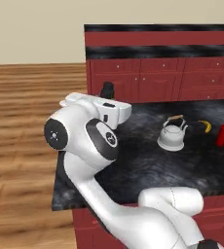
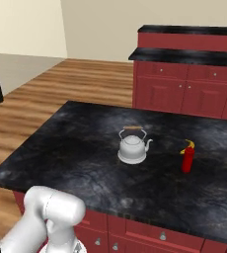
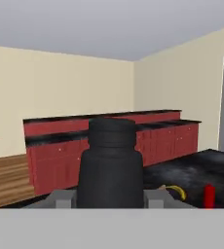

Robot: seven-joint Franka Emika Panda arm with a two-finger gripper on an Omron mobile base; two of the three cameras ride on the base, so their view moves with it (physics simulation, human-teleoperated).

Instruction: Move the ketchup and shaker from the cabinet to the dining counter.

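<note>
Your pincer (image 3: 110, 202) is closed on the shaker (image 3: 110, 163), which stands upright between its fingers, held in the air above the left end of the bench (image 2: 61, 148). The ketchup (image 2: 187, 159) already stands upright on the bench, toward its right side, with a banana (image 2: 189, 145) just behind it and a kettle (image 2: 132, 146) well to its left.

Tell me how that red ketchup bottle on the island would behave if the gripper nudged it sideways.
The ketchup stands upright, tall and slim on a narrow base, so a high nudge would probably tip it rather than slide it. Once down, its round body would likely roll on the smooth dining counter. The banana just behind it might get bumped.
</note>
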